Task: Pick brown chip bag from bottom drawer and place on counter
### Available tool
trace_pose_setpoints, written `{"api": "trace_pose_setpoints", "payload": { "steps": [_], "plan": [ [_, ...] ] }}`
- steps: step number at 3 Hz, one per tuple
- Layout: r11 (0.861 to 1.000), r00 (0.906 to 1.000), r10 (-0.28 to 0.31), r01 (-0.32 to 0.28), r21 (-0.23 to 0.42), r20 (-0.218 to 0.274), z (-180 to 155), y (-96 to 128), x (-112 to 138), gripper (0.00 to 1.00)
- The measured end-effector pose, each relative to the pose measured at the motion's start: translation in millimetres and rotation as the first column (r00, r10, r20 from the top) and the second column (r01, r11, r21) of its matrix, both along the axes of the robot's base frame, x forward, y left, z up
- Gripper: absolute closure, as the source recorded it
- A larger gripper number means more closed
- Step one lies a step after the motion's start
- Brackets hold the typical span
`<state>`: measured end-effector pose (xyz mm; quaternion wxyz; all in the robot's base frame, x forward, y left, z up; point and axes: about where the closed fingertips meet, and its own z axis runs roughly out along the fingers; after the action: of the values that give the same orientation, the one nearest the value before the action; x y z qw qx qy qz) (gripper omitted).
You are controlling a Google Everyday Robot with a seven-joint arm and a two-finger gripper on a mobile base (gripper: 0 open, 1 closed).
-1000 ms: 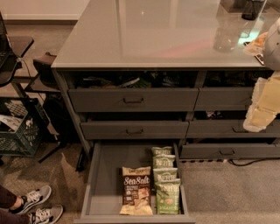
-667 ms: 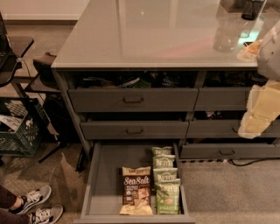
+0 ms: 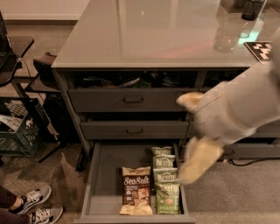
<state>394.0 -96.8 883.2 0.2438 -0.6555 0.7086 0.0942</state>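
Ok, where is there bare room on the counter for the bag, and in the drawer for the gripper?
Glossy light-grey counter: left and middle are bare; the black-and-white marker and dark container crowd the right end. Grey bottom drawer: floor is free left of and behind the brown chip bag; green bags crowd its right side, where the gripper hangs.

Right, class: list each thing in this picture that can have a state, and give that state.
bottom drawer: pulled open.
brown chip bag: lying flat in the bottom drawer, untouched.
green chip bags: lying in a row beside it.
drawers above: pushed in.
gripper: fingers open, empty, in the air over the drawer's right edge.
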Motion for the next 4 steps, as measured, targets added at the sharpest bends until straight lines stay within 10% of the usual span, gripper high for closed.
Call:
{"api": "trace_pose_setpoints", "payload": {
  "steps": [1, 3, 4],
  "plan": [
    [0.989, 0.9908, 0.075, -0.059, 0.137, -0.113, -79.5, 85.7, -17.0, 0.00],
    [0.991, 0.8707, 0.050, 0.018, 0.135, -0.489, -303.3, 180.2, -57.8, 0.00],
    [0.979, 0.8138, -0.092, 0.179, 0.097, -0.574, -388.3, 191.1, -35.2, 0.00]
  ]
}}
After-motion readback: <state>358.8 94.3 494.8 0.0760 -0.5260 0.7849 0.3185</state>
